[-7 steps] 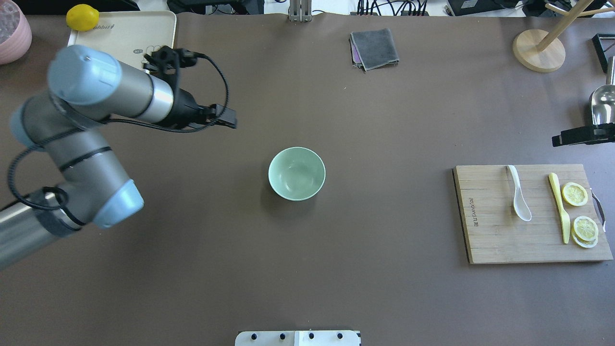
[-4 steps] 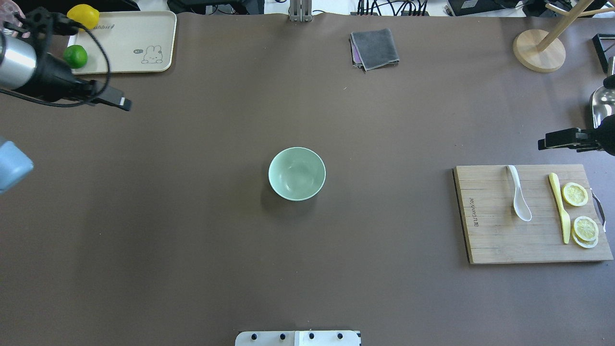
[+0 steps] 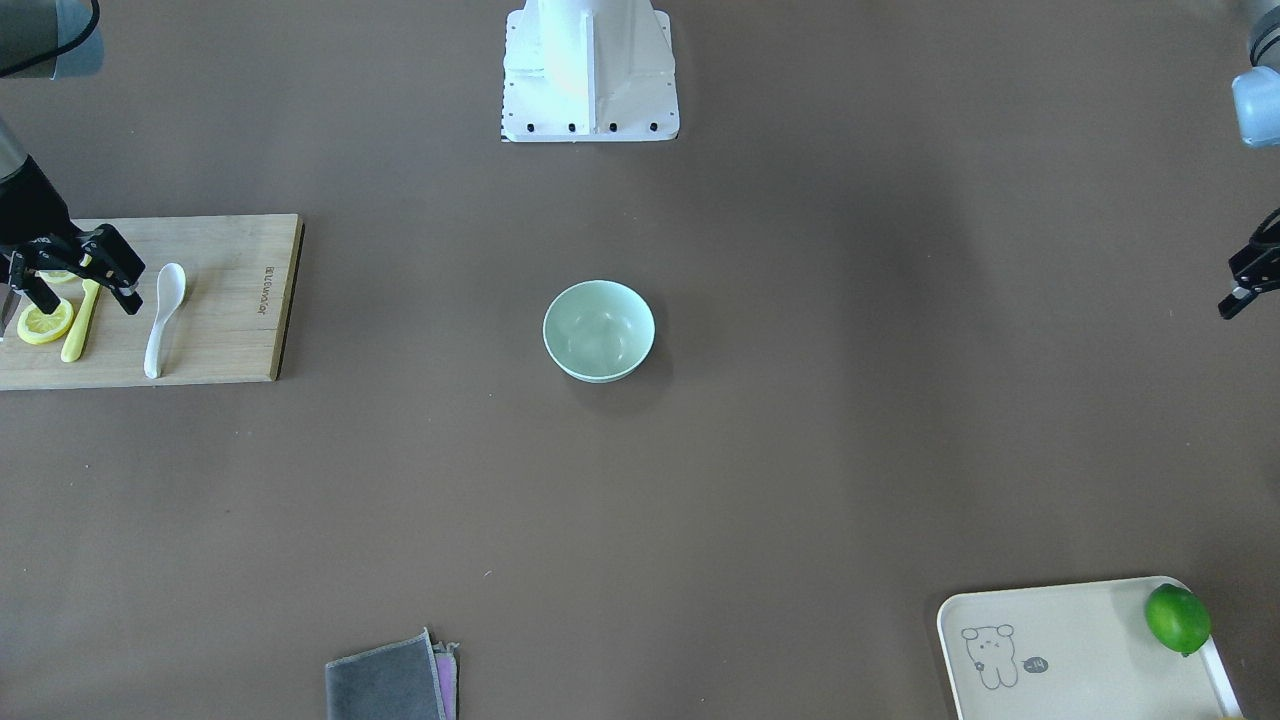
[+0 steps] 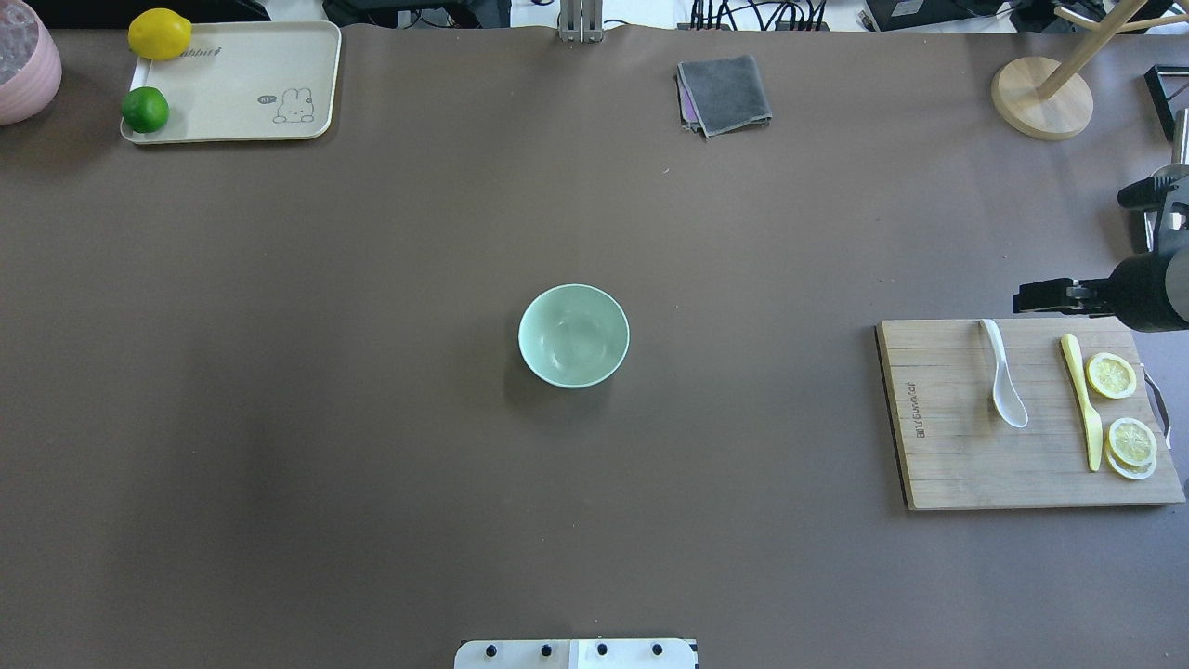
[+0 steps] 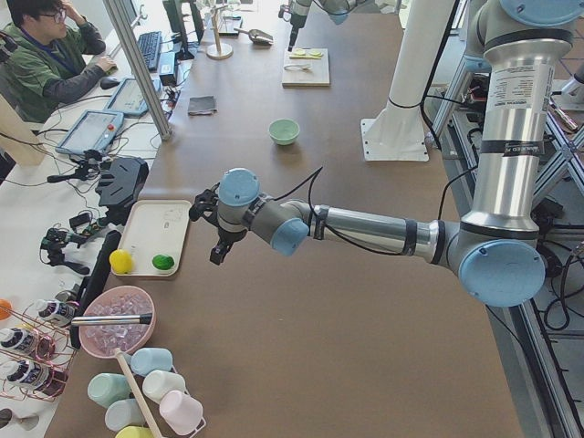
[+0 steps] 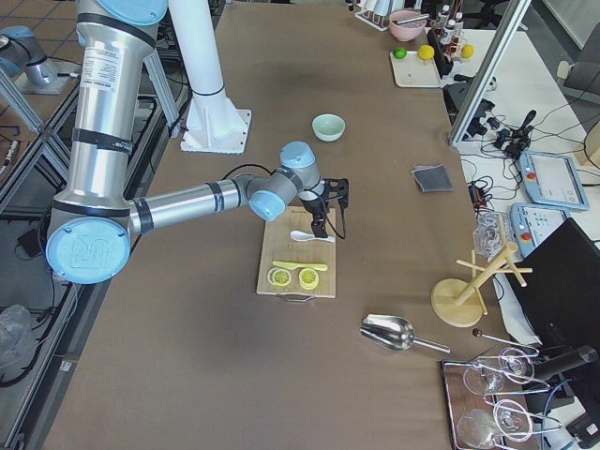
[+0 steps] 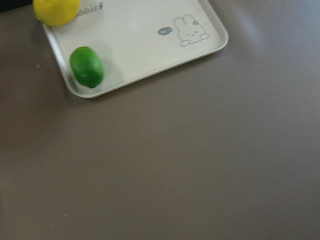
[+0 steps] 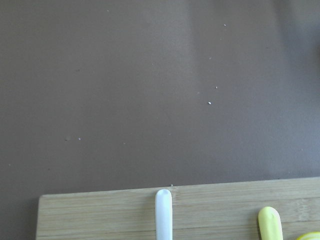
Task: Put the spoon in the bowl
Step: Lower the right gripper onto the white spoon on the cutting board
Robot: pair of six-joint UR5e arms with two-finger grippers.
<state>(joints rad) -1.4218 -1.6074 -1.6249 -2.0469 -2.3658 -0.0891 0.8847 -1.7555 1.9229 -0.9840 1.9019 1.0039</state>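
The white spoon [image 4: 1003,373] lies on the wooden cutting board [image 4: 938,446] at the right, its handle pointing to the far edge. It also shows in the front view [image 3: 165,315], and its handle tip shows in the right wrist view [image 8: 163,215]. The mint-green bowl [image 4: 573,334] stands empty at mid-table [image 3: 598,330]. My right gripper [image 3: 88,303] hangs open and empty above the board, over the knife and just beside the spoon; it also shows in the overhead view [image 4: 1026,298]. My left gripper [image 3: 1237,290] is at the table's left end, near the tray; I cannot tell its state.
A yellow knife [image 4: 1082,400] and lemon slices [image 4: 1112,375] lie on the board to the right of the spoon. A cream tray [image 4: 241,84] with a lime [image 4: 145,109] and a lemon [image 4: 160,33] is far left. A grey cloth [image 4: 725,93] and a wooden stand [image 4: 1040,98] are at the back.
My left arm has swung out of the overhead view to the left, uncovering the tray. My right gripper has moved in from the right edge toward the spoon's handle.
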